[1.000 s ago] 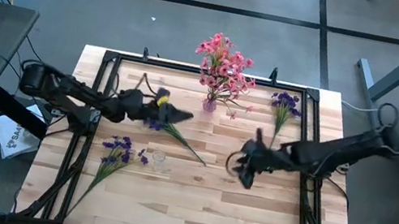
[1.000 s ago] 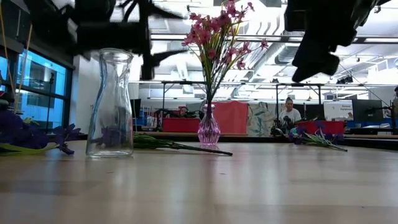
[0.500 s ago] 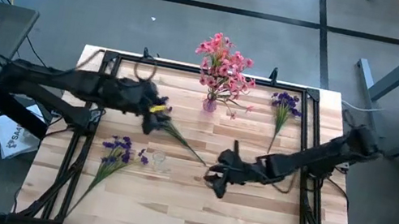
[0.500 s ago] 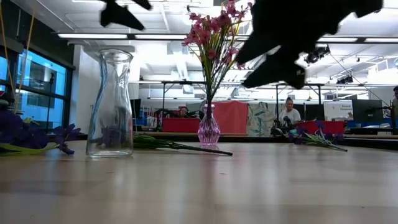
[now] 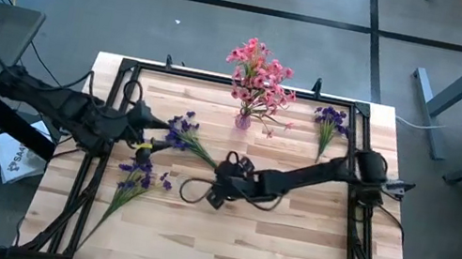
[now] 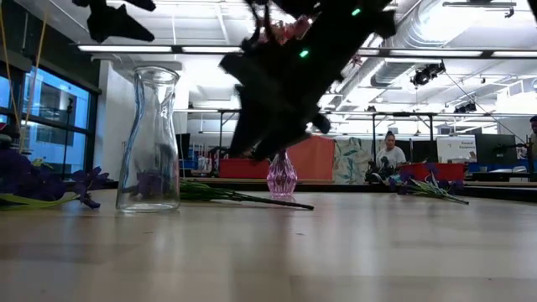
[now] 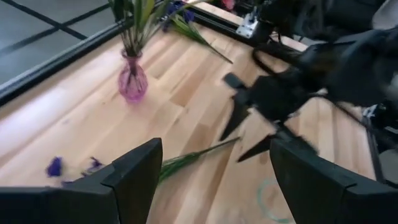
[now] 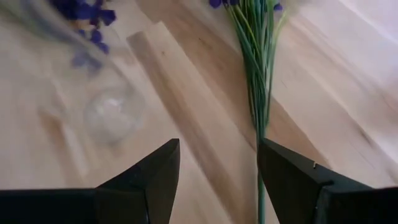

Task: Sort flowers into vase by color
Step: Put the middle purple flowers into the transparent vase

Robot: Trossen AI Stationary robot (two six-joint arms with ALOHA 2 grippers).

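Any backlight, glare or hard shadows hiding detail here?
Low view: bright ceiling lights leave the right arm a black silhouette, covering most pink blossoms above the pink vase; highlights streak the clear vase. High view: even light, no hard shadows. Right wrist view: the clear vase barely stands out from the wood.

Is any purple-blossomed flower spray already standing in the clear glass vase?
No: in the low view the clear glass vase stands empty, while a purple-blossomed spray lies flat on the wooden table beside it.

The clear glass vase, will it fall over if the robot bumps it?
The clear glass vase stands tall, so a bump near its neck could probably tip it. It looks empty, likely light, and being round, it might roll.
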